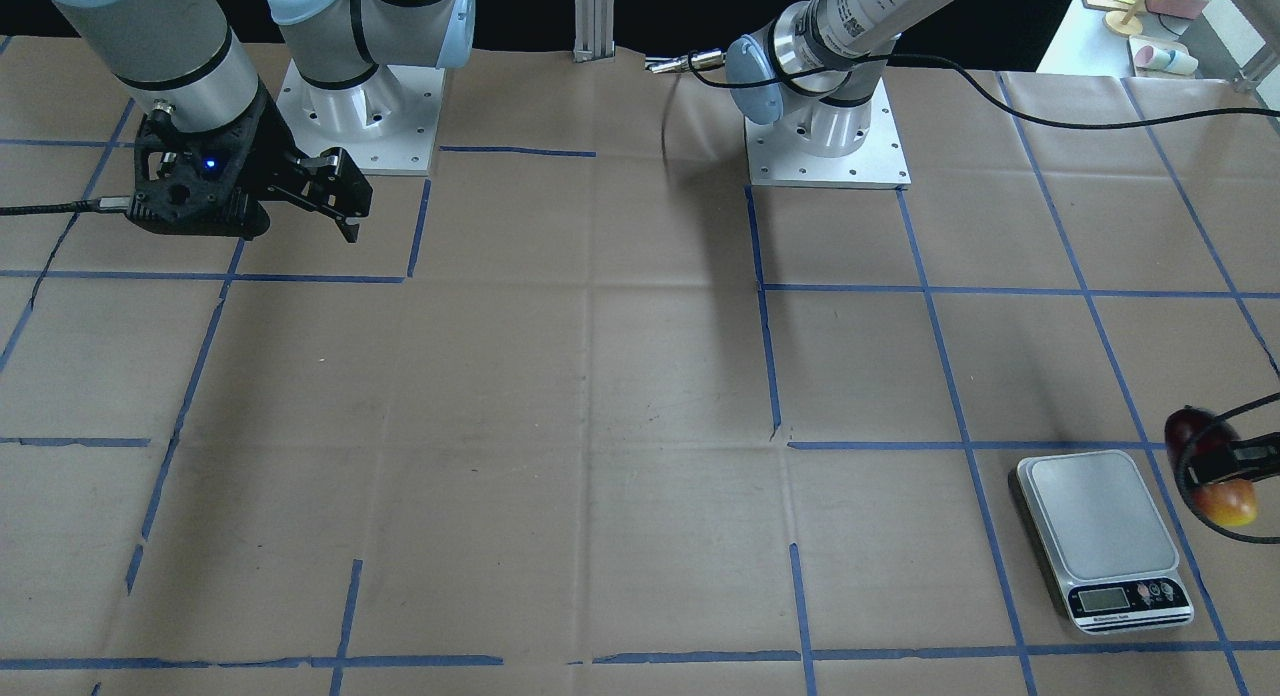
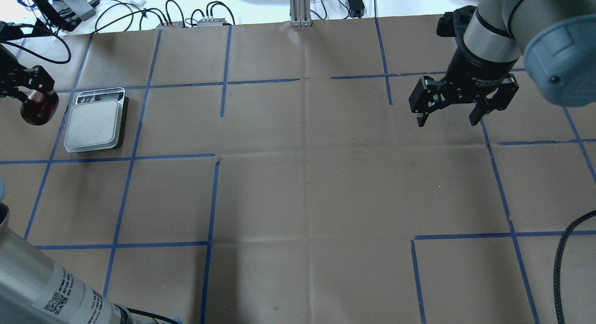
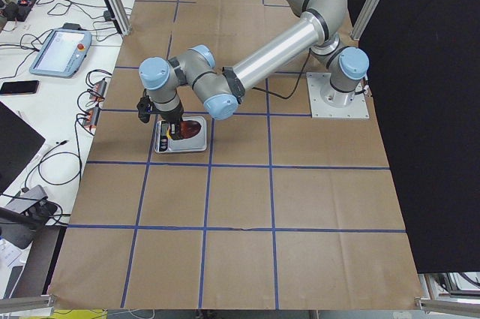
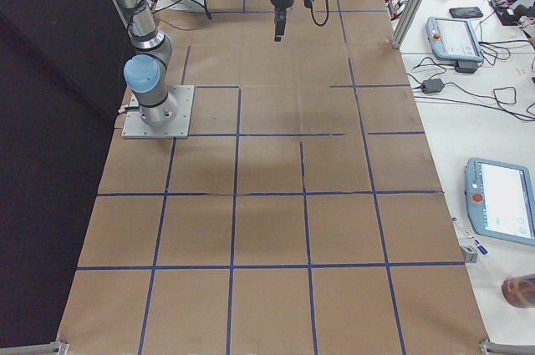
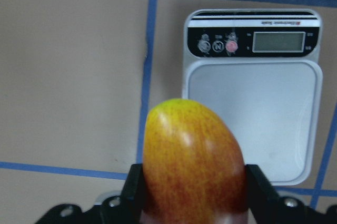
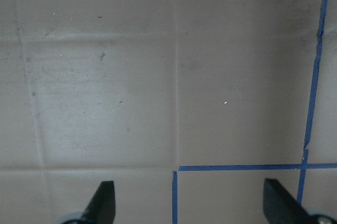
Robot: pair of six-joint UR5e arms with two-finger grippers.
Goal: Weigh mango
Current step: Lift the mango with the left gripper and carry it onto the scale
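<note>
The mango, dark red shading to orange-yellow at its tip, is gripped between the two fingers of my left gripper. It is held above the table beside the white scale. In the overhead view the mango hangs just left of the scale, apart from its platform. In the front view the mango is at the right edge, beside the scale. The scale's platform is bare. My right gripper is open and empty, far away over the paper, and shows in its wrist view.
Brown paper with a blue tape grid covers the table. Both arm base plates stand at the robot's edge. Cables and boxes lie beyond the far edge. A black cable trails from the left arm.
</note>
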